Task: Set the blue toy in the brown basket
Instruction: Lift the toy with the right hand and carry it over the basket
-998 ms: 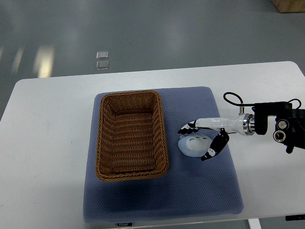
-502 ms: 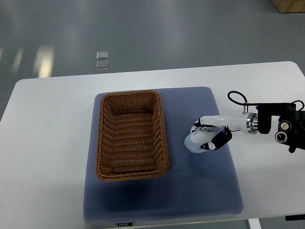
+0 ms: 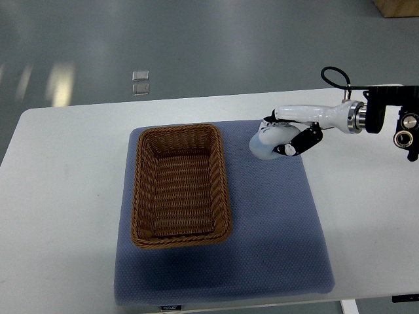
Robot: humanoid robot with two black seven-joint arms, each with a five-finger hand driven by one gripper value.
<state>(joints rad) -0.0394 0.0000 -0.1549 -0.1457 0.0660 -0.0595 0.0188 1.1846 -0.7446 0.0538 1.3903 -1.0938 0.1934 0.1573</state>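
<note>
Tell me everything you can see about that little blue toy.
The blue toy is a small, rounded, pale blue lump, soft-looking, with a lighter patch. The right hand grips it, white thumb over the top, black-tipped fingers curled around its side. It sits over the far right part of the blue mat, right of the basket, not inside it.

There was one brown basket (image 3: pixel 181 185); one blue toy (image 3: pixel 267 142); one robot hand (image 3: pixel 292 133); one blue mat (image 3: pixel 275 229); one white table (image 3: pixel 65 196).
</note>
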